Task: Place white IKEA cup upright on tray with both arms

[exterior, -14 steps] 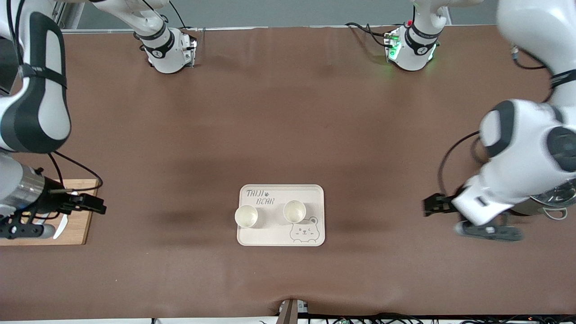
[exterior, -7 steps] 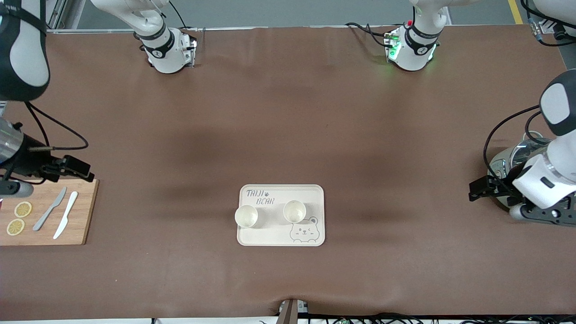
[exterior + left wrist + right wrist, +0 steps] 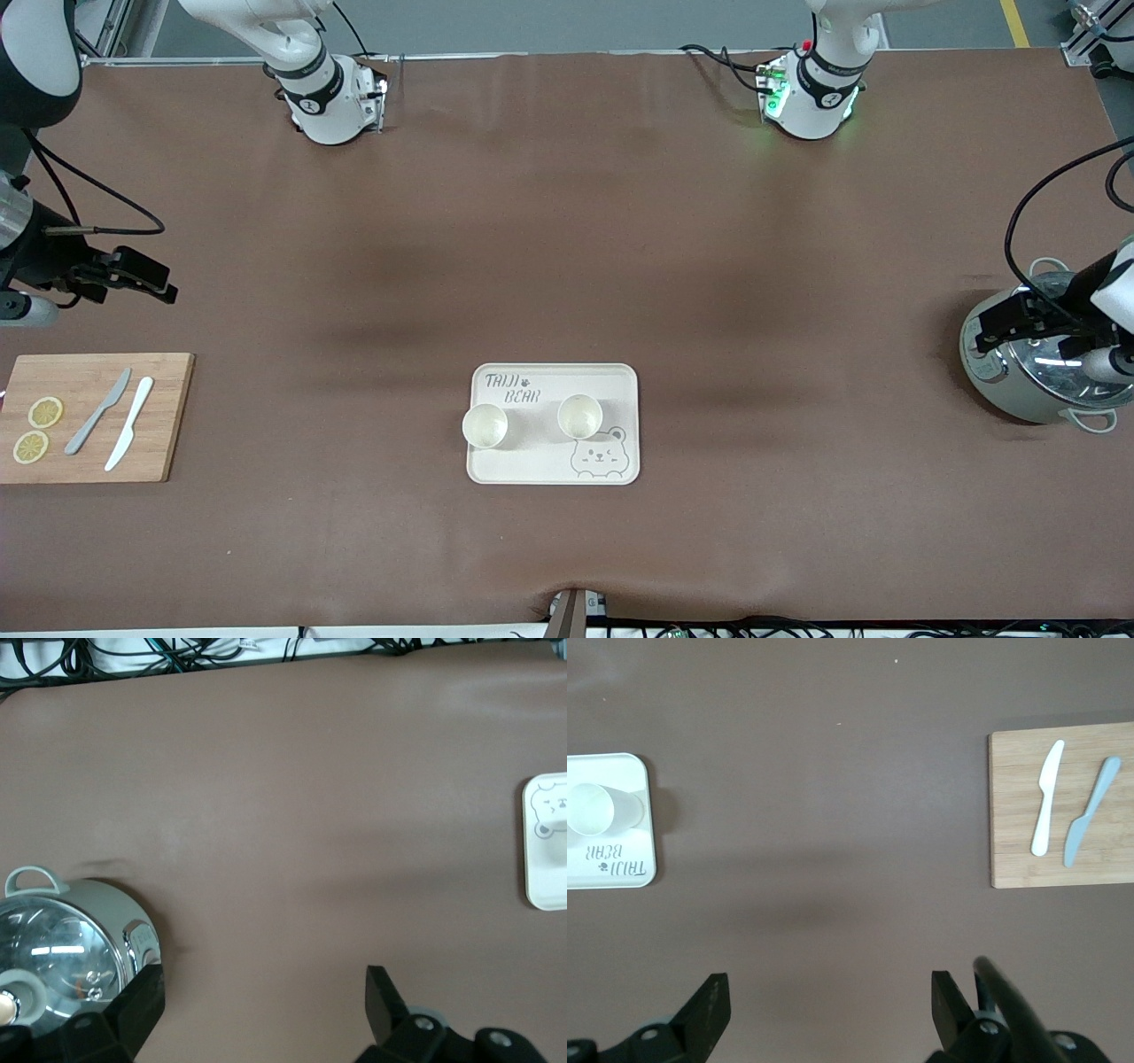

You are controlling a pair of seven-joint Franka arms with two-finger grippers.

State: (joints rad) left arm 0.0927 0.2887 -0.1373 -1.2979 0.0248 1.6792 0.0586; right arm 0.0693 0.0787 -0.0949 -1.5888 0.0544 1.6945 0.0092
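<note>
The cream tray [image 3: 611, 379] with "TAIJI BEAR" lettering and a bear drawing lies on the brown table near the front camera. Two white cups stand upright on it: one [image 3: 485, 425] at the edge toward the right arm's end, one [image 3: 579, 416] in the middle. The tray's rim shows in the left wrist view [image 3: 542, 895], and the tray [image 3: 620, 870] and one cup [image 3: 595, 809] show in the right wrist view. My right gripper [image 3: 152, 283] is open and empty, up over the table at the right arm's end. My left gripper [image 3: 997, 326] is open and empty over a pale grey-green pot.
A bamboo cutting board [image 3: 164, 443] with two knives [image 3: 97, 412] and lemon slices [image 3: 44, 412] lies at the right arm's end. A pale grey-green pot with a glass lid [image 3: 1028, 403] stands at the left arm's end; it also shows in the left wrist view [image 3: 66, 939].
Both arms have drawn back and up from the tray toward their own ends of the table, uncovering the cutting board and the pot. The cups and tray have not moved.
</note>
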